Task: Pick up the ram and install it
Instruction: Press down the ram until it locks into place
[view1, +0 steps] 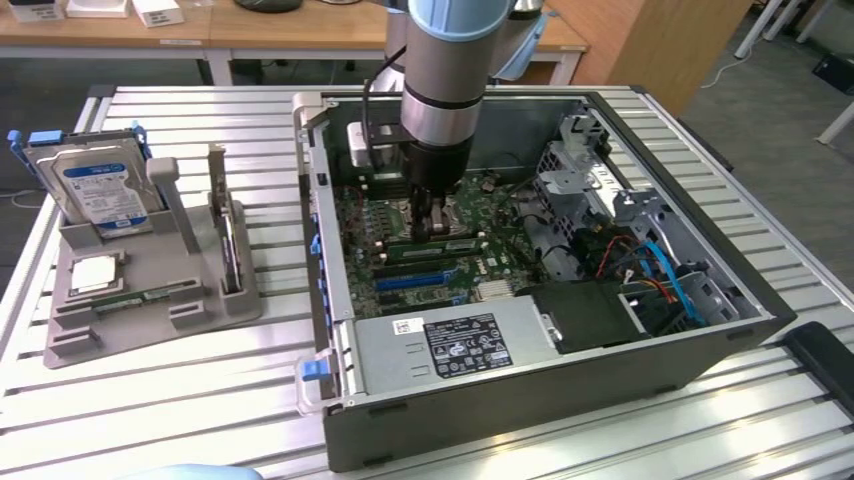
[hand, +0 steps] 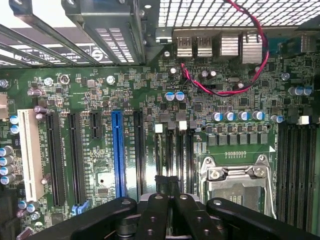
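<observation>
My gripper (view1: 430, 228) reaches down into the open computer case (view1: 694, 345), over the green motherboard (view1: 400, 215). Its fingers are shut, with nothing seen between them. Right under the fingertips a long pale-green ram (view1: 446, 243) sits on edge in a memory slot beside the CPU socket (hand: 239, 182). Whether the tips touch it I cannot tell. In the wrist view the shut gripper (hand: 170, 181) hangs over the dark memory slots (hand: 172, 150) with white end clips.
A grey holder stand (view1: 80, 340) sits at the exterior view's left with a blue-labelled hard drive (view1: 100, 190), a square silver chip (view1: 94, 272) and a thin green strip (view1: 140, 297). Inside the case are a power supply (view1: 454, 345), drive cage (view1: 587, 170) and blue cables (view1: 667, 275).
</observation>
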